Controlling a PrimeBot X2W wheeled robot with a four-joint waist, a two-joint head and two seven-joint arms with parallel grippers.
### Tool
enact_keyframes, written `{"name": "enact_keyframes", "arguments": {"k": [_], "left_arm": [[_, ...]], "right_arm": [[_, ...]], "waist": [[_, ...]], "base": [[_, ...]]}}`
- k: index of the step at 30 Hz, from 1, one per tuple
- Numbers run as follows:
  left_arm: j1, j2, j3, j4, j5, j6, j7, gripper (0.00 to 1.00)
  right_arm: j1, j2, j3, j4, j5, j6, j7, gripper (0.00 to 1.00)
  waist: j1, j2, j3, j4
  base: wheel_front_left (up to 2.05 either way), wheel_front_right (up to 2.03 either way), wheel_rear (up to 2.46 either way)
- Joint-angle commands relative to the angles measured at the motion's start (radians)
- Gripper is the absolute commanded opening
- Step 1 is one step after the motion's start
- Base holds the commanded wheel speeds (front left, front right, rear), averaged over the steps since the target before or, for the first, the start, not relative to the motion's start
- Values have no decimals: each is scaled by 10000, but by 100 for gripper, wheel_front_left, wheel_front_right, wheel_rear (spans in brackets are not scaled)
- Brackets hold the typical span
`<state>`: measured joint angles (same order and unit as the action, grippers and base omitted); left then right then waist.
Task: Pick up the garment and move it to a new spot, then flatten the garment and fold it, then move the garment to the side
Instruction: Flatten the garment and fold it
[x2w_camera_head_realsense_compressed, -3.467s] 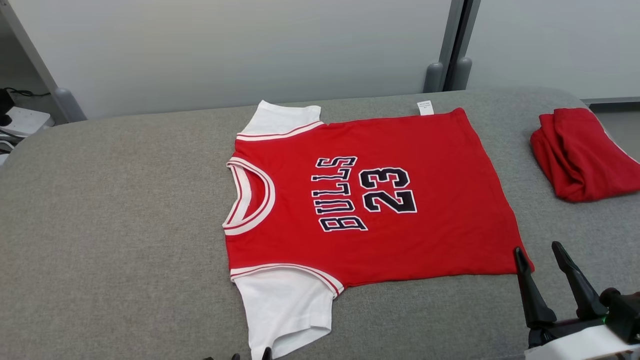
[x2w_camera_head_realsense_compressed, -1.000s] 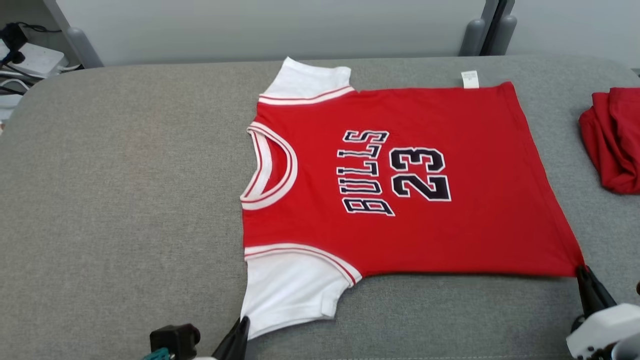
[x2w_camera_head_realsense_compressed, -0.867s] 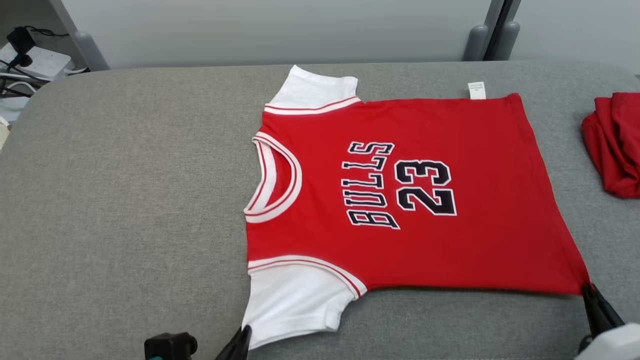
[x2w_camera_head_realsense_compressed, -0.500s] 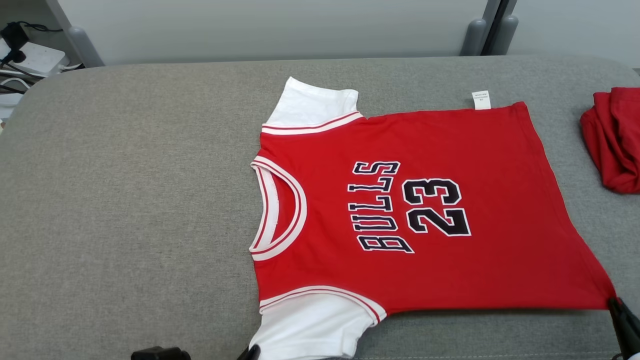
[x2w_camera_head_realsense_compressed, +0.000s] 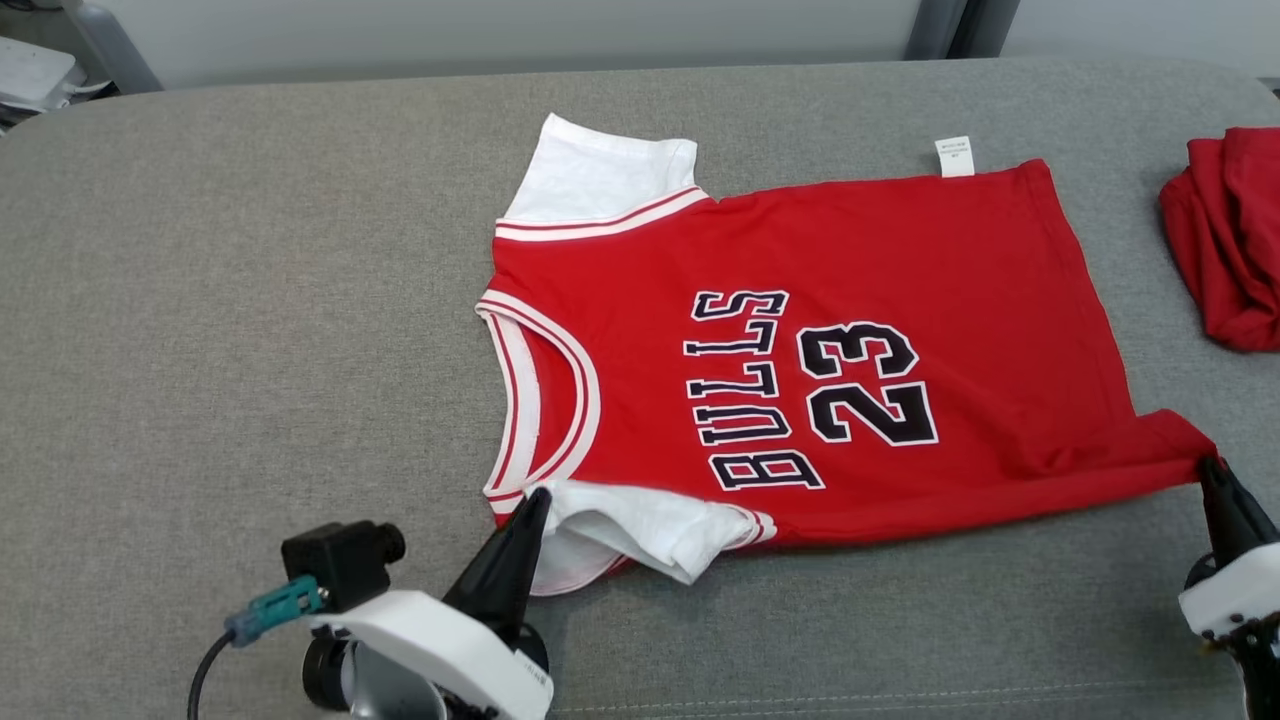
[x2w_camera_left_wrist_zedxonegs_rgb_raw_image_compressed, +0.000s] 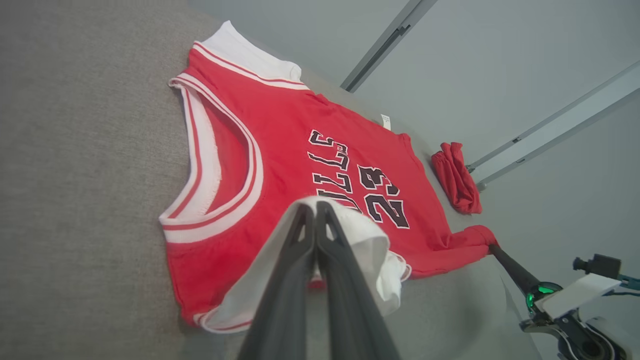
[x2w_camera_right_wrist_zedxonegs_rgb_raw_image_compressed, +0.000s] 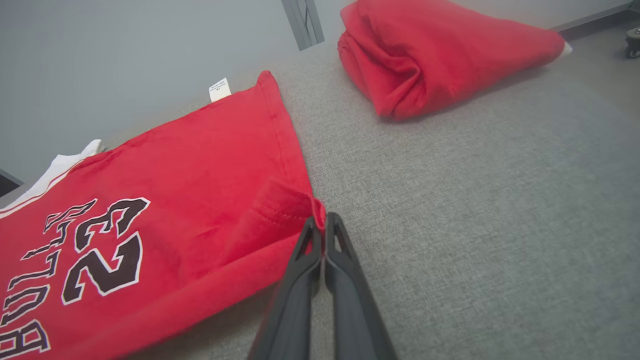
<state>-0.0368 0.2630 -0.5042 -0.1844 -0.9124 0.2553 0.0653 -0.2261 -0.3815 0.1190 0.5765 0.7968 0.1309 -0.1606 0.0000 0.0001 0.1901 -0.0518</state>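
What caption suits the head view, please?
Left gripper pinches the jersey by its white sleeve, right gripper by a hem corner.

Lit brightly and evenly, tbh; soft shadow is cast under the shirt (x2w_camera_head_realsense_compressed: 900, 250), and the 2 wrist views are warped at the edges.
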Motion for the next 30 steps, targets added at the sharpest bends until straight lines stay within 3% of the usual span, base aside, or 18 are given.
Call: {"name": "enact_keyframes", "arguments": {"k": [1, 10, 19, 30], "left_arm": [[-793, -26, 307, 23, 99, -137, -156, 0], [-2659, -408, 484, 1240, 883, -366, -1048, 0], [-3857, -614, 294, 2566, 1123, -790, -1179, 0], [-5239, -990, -74, 4894, 1733, -1086, -1661, 0]], "right_arm": [[-434, -227, 158, 70, -179, -2, 122, 0], [-2265, 42, 387, 1253, -621, -2, 636, 0], [-3362, 73, 429, 2258, -901, -2, 929, 0], [-4682, 527, 1032, 3746, -1361, -2, 400, 0]], "waist": [[0, -1, 116, 10], [0, -1, 514, 134], [0, -1, 862, 138], [0, -1, 1298, 39]], "base": [[0, 0, 0], [0, 0, 0], [0, 0, 0], [0, 0, 0]]}}
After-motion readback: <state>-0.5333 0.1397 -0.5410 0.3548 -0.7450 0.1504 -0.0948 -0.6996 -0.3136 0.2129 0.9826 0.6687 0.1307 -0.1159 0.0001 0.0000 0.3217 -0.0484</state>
